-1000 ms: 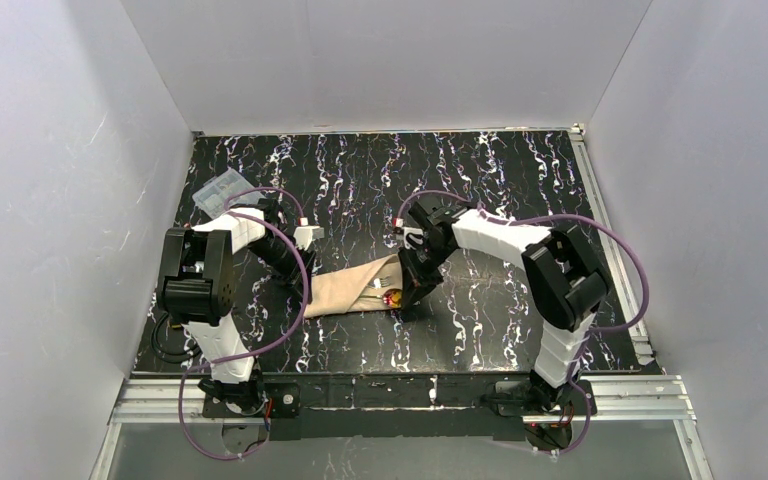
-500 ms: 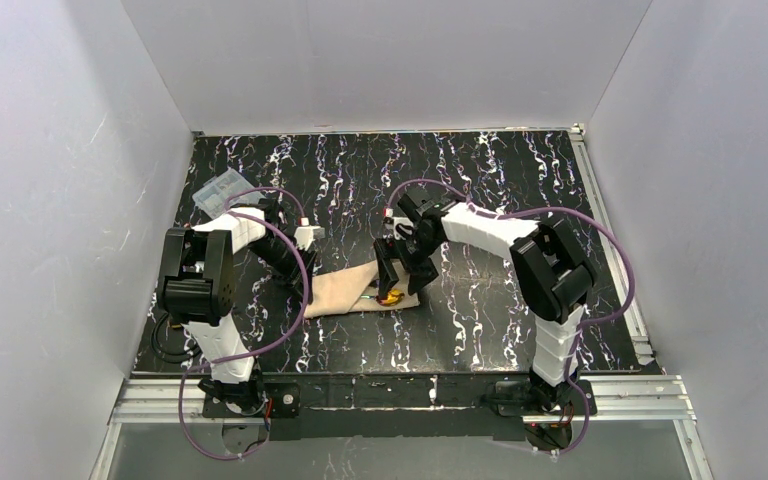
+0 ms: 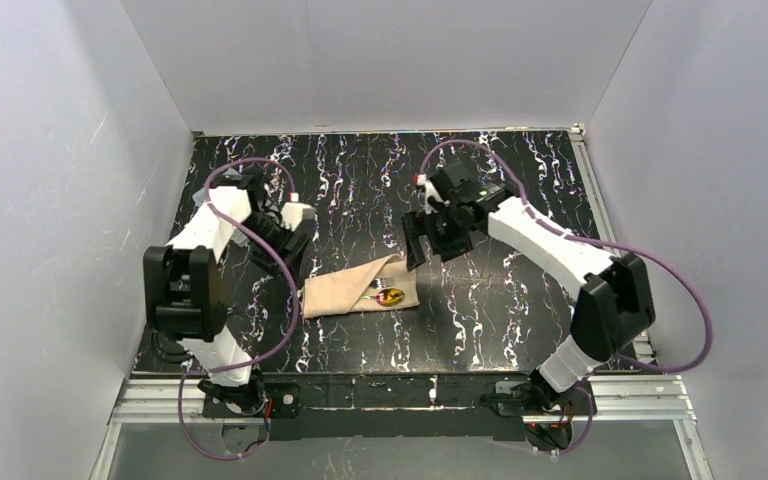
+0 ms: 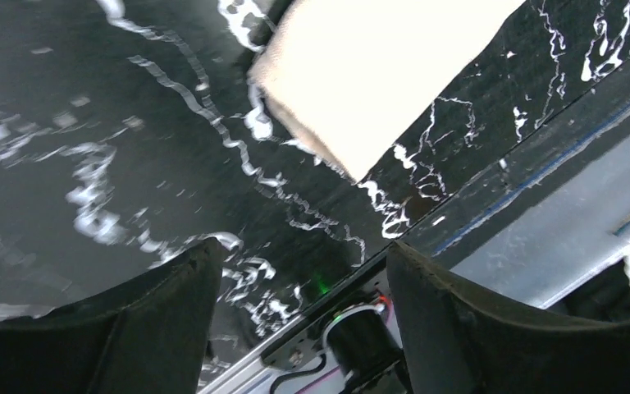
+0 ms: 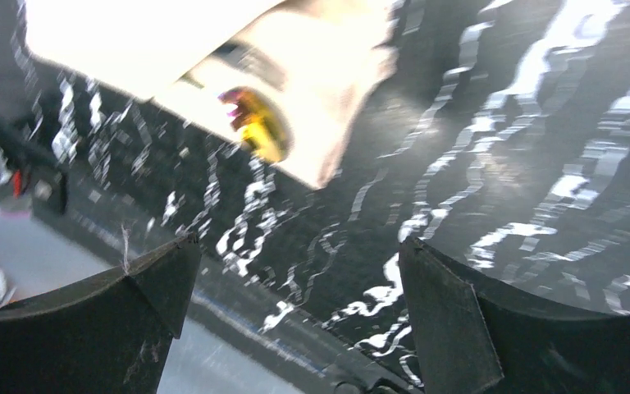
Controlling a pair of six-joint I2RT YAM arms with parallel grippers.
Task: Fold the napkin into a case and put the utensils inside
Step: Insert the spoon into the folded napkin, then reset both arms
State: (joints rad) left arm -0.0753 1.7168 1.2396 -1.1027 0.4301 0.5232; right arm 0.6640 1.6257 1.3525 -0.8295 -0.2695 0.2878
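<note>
The napkin (image 3: 352,291) lies near the table's front middle, folded into a narrow tan case. At its right end the spoon's orange-yellow bowl (image 3: 391,295) pokes out, with a thin silver fork (image 3: 377,285) beside it. The right wrist view shows the case (image 5: 320,57) and the spoon's bowl (image 5: 258,125) lying below the camera. My right gripper (image 3: 422,240) hangs open above and behind the case's right end, holding nothing. My left gripper (image 3: 295,243) stands open just beyond the case's left end, apart from it. In the left wrist view that end of the case (image 4: 377,74) lies ahead of my empty left gripper (image 4: 303,254).
A metal rail (image 3: 400,390) runs along the table's near edge, with both arm bases on it. Another rail (image 3: 610,230) borders the right side. White walls close in the left, back and right. A base motor (image 4: 361,338) shows past the left fingers.
Both grippers have opened and pulled back from the case. The right arm rose up and to the right, leaving the spoon on the cloth. The left arm drew back and left.
</note>
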